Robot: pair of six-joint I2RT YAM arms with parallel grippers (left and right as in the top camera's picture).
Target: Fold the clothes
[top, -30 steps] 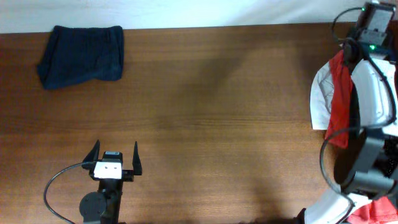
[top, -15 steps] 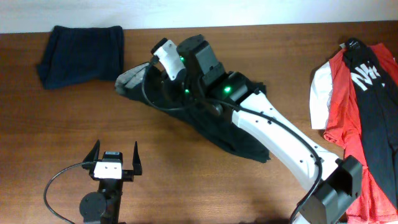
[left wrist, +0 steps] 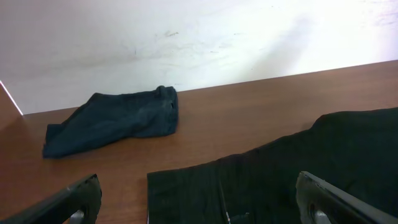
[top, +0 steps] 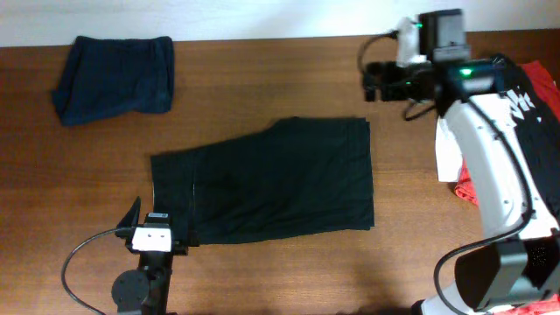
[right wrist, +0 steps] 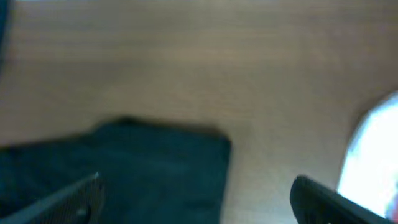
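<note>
A pair of black shorts (top: 271,184) lies spread flat near the middle of the brown tabletop (top: 262,96), its long side running left to right. The left end effector (top: 162,219) sits at the near left, released, its fingers wide apart with nothing between them (its right finger reaches over the shorts' near-left corner). The right end effector (top: 378,80) hangs above bare wood at the far right, just beyond the shorts' far-right corner, likewise released and empty; its wrist view is blurred. A folded dark blue garment (top: 114,77) rests at the far left, well apart from the shorts. A red, white and black jersey (top: 532,87) lies at the right edge.
</note>
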